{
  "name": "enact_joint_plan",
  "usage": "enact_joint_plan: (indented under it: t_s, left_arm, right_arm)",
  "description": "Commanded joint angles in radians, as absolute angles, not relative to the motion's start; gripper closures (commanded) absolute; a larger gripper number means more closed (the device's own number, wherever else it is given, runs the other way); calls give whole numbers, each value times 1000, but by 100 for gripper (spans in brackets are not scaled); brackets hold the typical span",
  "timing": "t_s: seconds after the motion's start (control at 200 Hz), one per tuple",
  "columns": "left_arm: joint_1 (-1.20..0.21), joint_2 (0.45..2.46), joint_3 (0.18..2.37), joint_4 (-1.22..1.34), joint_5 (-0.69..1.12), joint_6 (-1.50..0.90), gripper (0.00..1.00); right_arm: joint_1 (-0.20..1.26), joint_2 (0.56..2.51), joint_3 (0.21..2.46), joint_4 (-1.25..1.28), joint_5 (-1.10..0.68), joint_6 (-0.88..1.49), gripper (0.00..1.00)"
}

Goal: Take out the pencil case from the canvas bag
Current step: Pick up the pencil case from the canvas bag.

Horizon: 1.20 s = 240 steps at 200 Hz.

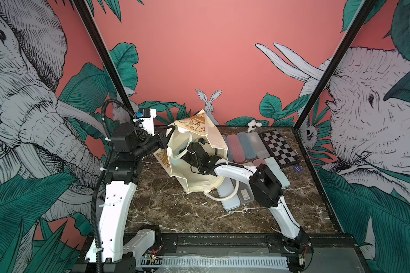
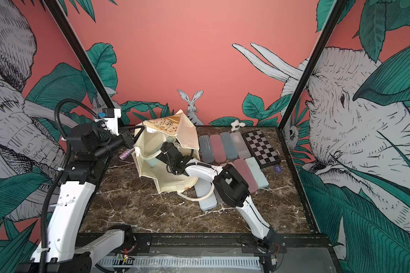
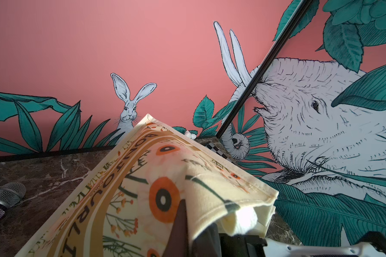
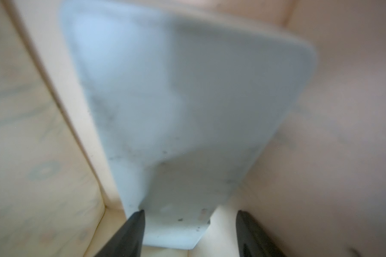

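So your canvas bag (image 1: 214, 136) is tipped over on the marble table (image 1: 175, 212), with its mouth gaping wide toward the front. The printed face is on the outside, over by your left arm. Your left gripper (image 1: 164, 147) is clenched on the bag's rim on that side and holds the edge up off the table. In the left wrist view you can see the floral canvas bunched right between the dark fingers (image 3: 180, 222).

Your right arm (image 1: 232, 172) goes straight in through the mouth, wrist and all. In the right wrist view the pencil case (image 4: 187, 100) is a pale blue hard one with rounded corners. It's inside the bag, lying along a cream wall, and it's kinda blurry. Your right gripper (image 4: 189, 212) is released, jaws spread either side of the case's near end. One finger looks right up against its edge and the other is clearly apart from it, so nothing is grasped there.

One loop handle (image 1: 220, 200) flops out of the mouth onto a pale blue case (image 1: 230, 204) lying on the table. To the right of the bag there's a row of four more pencil cases (image 1: 242, 146) side by side. A couple more sit in front of them, and a chessboard (image 1: 279, 149) is just beside the row. A microphone (image 3: 7, 195) lies on the table to the left of the bag.
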<state>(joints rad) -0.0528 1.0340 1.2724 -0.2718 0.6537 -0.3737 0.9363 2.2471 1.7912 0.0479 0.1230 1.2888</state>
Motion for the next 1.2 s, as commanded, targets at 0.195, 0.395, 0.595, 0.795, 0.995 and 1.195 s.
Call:
enact_joint_plan:
  t_s: [0.195, 0.395, 0.595, 0.795, 0.995, 1.195]
  left_arm:
    - [-59, 982, 1291, -147, 717, -373, 100]
    - [-61, 975, 1294, -147, 725, -377, 100]
    - [-62, 964, 1296, -141, 741, -390, 100]
    - [-64, 961, 1307, -147, 738, -390, 100]
    - [-64, 961, 1313, -150, 734, -387, 100]
    - [-64, 958, 1313, -149, 733, -384, 100]
  right_arm:
    - [889, 2200, 1744, 124, 218, 1422, 2]
    - [871, 2205, 1808, -65, 287, 1431, 2]
    - [843, 2235, 1857, -130, 352, 1419, 2]
    - [827, 2271, 1947, -171, 435, 1336, 14]
    - [816, 2276, 1948, -156, 454, 1316, 27]
    - [809, 2276, 1938, -145, 451, 1310, 38]
